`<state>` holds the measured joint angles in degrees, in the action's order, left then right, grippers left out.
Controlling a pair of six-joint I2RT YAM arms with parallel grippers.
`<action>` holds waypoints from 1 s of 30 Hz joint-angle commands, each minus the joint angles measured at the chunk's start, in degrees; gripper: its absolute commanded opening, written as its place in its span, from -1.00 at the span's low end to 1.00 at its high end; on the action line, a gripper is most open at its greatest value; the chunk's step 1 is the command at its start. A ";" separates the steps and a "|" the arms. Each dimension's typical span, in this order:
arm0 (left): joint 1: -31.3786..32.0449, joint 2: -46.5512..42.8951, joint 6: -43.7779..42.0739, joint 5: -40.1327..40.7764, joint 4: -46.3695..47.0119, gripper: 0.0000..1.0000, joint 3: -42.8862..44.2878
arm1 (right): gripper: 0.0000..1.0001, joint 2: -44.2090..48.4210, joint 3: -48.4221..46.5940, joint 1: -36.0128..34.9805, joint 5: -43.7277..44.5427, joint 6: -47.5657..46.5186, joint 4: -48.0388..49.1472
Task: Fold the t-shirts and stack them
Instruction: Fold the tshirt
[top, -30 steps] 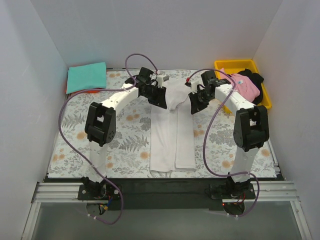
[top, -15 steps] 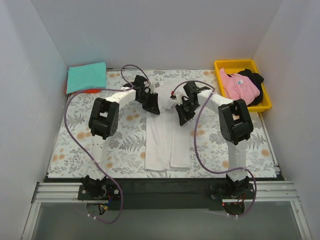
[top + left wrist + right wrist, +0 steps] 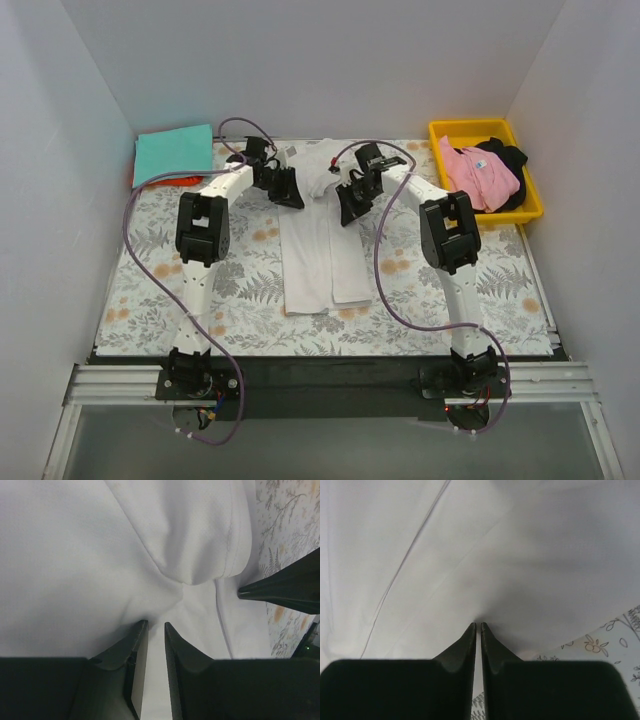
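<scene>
the white t-shirt [image 3: 318, 255] is laid as a long narrow strip down the middle of the floral table cloth [image 3: 160, 270], with its far end gathered up between the two arms. a pucker of it is pinched by the left gripper [image 3: 155, 625], jaws narrowed to a thin gap. a fold is clamped by the right gripper [image 3: 478, 625], jaws almost touching. the teal t-shirt [image 3: 172, 153] is seen folded at the far left corner, over an orange t-shirt [image 3: 165, 184]. the pink t-shirt [image 3: 478, 172] and black t-shirt [image 3: 512, 160] are heaped in the yellow bin [image 3: 465, 126].
</scene>
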<state>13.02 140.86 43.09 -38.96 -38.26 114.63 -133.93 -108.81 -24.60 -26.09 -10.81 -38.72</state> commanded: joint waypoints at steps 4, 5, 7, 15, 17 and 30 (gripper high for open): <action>-1.41 6.09 -3.45 3.27 -4.02 -0.60 6.66 | -0.70 -4.76 -4.82 0.08 1.57 1.58 0.84; -1.50 6.44 -3.80 3.36 -4.10 -0.60 7.53 | -0.68 -4.76 -4.91 0.08 1.13 2.10 0.84; -1.50 6.80 -4.33 3.54 -4.54 -0.60 8.50 | -0.65 -3.98 -5.35 0.08 0.51 2.28 0.75; -1.77 -1.01 -1.35 -6.47 -2.44 0.07 15.07 | 0.21 5.60 -11.23 0.96 -7.30 0.27 0.75; -1.77 -6.36 -0.64 -7.97 0.10 0.39 16.06 | 0.49 9.37 -13.96 0.96 -7.58 -1.40 0.66; -0.28 -45.04 -33.45 -14.03 -9.14 0.96 -20.03 | 0.97 35.91 7.44 -0.62 -4.60 -33.83 -3.45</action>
<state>11.38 98.04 27.42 -46.98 -32.34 101.60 -98.50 -108.66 -23.94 -28.95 -31.73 -34.04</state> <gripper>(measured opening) 0.981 0.983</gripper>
